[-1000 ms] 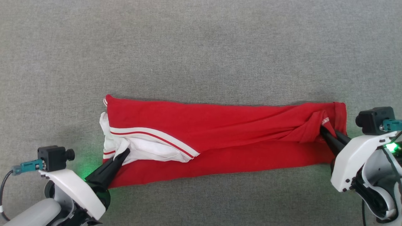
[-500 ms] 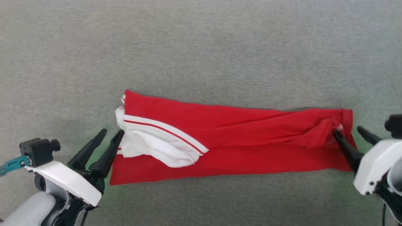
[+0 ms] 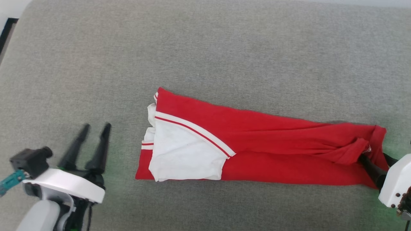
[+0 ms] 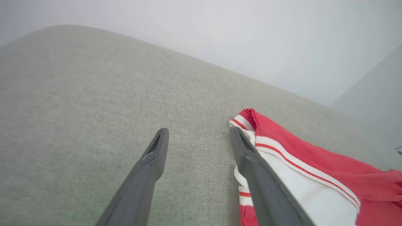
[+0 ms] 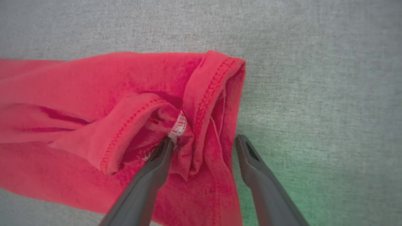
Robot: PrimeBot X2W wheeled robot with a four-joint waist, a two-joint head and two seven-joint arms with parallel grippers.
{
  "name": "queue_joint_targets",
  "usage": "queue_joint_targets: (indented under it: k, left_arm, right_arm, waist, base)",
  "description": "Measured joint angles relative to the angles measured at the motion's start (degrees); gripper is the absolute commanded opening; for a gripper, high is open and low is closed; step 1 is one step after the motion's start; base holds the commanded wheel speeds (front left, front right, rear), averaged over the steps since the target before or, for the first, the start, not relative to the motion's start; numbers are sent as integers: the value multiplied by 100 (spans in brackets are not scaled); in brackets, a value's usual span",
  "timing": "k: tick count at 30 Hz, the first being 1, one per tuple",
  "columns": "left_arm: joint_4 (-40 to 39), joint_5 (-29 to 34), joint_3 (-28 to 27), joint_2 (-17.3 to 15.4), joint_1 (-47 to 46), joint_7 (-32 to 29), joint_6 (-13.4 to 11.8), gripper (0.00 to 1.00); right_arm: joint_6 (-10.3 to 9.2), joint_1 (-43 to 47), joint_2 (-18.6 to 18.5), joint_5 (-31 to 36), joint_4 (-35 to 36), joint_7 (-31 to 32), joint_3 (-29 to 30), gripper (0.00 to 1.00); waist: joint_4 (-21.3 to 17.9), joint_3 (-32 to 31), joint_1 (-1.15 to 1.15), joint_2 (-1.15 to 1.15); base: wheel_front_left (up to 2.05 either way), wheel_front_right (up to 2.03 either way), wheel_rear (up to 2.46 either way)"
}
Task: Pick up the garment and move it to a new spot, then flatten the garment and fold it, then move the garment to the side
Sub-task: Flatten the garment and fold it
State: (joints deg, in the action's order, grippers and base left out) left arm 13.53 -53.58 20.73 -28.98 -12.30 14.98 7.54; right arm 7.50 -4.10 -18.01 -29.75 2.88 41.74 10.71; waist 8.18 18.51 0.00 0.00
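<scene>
**Colleague:** Where is the garment, and what are your fingers doing?

**Operator:** The garment (image 3: 257,144) lies as one long folded band on the grey cushion (image 3: 205,48). My left gripper (image 3: 96,125) has its two fingers apart and holds nothing. The sleeve end of the garment is to the right of these fingers and does not touch them in the head view. My right gripper (image 5: 203,138) is also wide open. The bunched red hem (image 5: 213,81) lies between its two fingers. One finger touches the cloth just under a small white label (image 5: 178,127), but nothing is squeezed.

**Colleague:** Why are they placed like this?

**Operator:** I judge that each gripper stands at one end of the band because the next fold must bring one end over the other. The white sleeve (image 3: 186,157) lies flat on top, so that end looks ready. The hem end is wrinkled, and I think it needs smoothing first.

**Colleague:** Please count for me.

**Operator:** I count one garment, one sleeve showing on top, one label, two grippers and four fingers.
</scene>
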Motion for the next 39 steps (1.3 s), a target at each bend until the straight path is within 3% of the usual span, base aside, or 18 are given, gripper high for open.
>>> queue_joint_targets:
  k: [3, 8, 14, 15, 16, 17, 18, 30, 39]
  left_arm:
    - [-183, 866, -571, 218, 93, 1, 0, 100]
    - [-582, 2192, -1069, 571, 316, 0, 1, 100]
    - [-860, 3028, -1270, 801, 452, 0, 1, 100]
    - [-878, 3080, -1280, 823, 454, 0, 1, 100]
    - [-899, 3088, -1302, 864, 454, 0, 1, 100]
    - [-910, 3088, -1310, 893, 454, 0, 1, 100]
    - [-911, 3088, -1313, 896, 456, 0, 1, 100]
    - [-1025, 2838, -1228, 789, 482, 0, 1, 100]
    - [-1057, 2873, -1301, 715, 500, 0, 1, 100]
  right_arm:
    - [0, -10, 19, -3, -13, 92, 5, 100]
    - [0, -75, 83, 14, -56, 188, -1, 100]
    - [-1, -180, 162, 71, -165, 323, 16, 100]
    - [-1, -203, 179, 76, -177, 342, 16, 85]
    - [-1, -232, 193, 76, -189, 380, 16, 47]
    - [-1, -244, 199, 76, -197, 392, 15, 28]
    - [-1, -265, 221, 76, -210, 398, 27, 0]
    - [19, -441, 303, 116, -279, 307, 164, 0]
    - [15, -507, -171, 288, -404, 49, 667, 0]
  waist:
    - [82, 3, 0, 0]
    - [158, 19, 0, 0]
    - [197, 63, 0, 0]
    - [197, 73, 0, 0]
    - [199, 84, 0, 0]
    - [200, 93, 0, 0]
    - [200, 100, 0, 0]
    - [72, 114, 0, 0]
    - [-151, 125, 0, 0]
  base:
    - [0, 0, 0]
    - [0, 0, 0]
    - [0, 0, 0]
    - [0, 0, 0]
    - [0, 0, 0]
    - [0, 0, 0]
    - [0, 0, 0]
    - [0, 0, 0]
    - [0, 0, 0]
